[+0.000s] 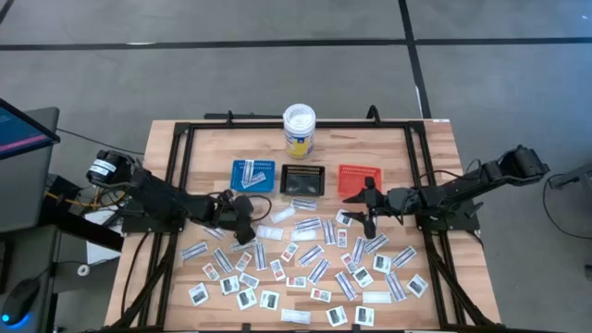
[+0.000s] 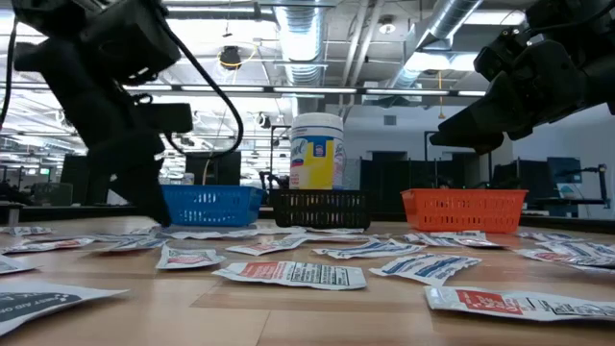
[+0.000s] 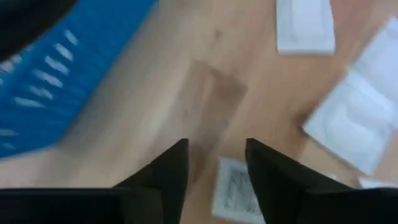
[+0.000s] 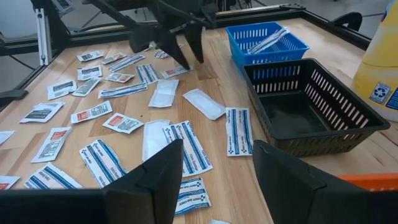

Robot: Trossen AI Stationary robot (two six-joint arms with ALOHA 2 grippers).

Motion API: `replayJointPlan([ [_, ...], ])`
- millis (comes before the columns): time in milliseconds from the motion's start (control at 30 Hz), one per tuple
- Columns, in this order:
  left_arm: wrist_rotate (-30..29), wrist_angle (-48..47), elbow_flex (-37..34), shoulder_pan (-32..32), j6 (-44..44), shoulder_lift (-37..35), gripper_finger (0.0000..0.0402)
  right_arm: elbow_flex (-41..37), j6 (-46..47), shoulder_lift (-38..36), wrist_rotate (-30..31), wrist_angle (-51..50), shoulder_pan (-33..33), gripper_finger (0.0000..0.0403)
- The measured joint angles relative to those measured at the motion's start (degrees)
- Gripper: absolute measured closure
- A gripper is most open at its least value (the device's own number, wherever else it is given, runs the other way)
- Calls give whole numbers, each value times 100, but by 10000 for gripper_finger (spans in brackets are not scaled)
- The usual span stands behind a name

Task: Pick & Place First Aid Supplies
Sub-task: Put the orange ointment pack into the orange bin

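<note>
Paper first aid packets (image 1: 310, 264) are scattered all over the wooden table (image 1: 435, 153). We see our left gripper (image 3: 216, 163) spread open and empty near the blue tray (image 1: 252, 174), one packet just beneath its fingertips. Right gripper (image 4: 216, 163) also gapes wide, empty, above the packets.

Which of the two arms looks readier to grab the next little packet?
Probably the left. Its gripper hangs low over the table beside the blue tray, jaws open, with a packet right beneath them. The right gripper, also open, looks held higher above the packets.
</note>
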Motion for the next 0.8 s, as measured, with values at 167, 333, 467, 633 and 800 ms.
replayJointPlan([
  [167, 475, -8, 7, -10, -166, -4, 204, 0, 0, -1, -1, 0, 0, 217],
  [333, 489, -81, 13, -12, -147, -16, 205, 0, 77, 0, -6, 0, 0, 217],
  [467, 530, -164, 4, -12, 8, -263, 212, 0, 151, 1, -6, -2, 0, 217],
  [633, 559, -472, 7, -14, -15, -822, 215, 0, 149, 1, -6, -1, 0, 217],
  [800, 660, -617, -18, -14, -415, -816, 215, 0, 149, 1, -6, -2, 0, 217],
])
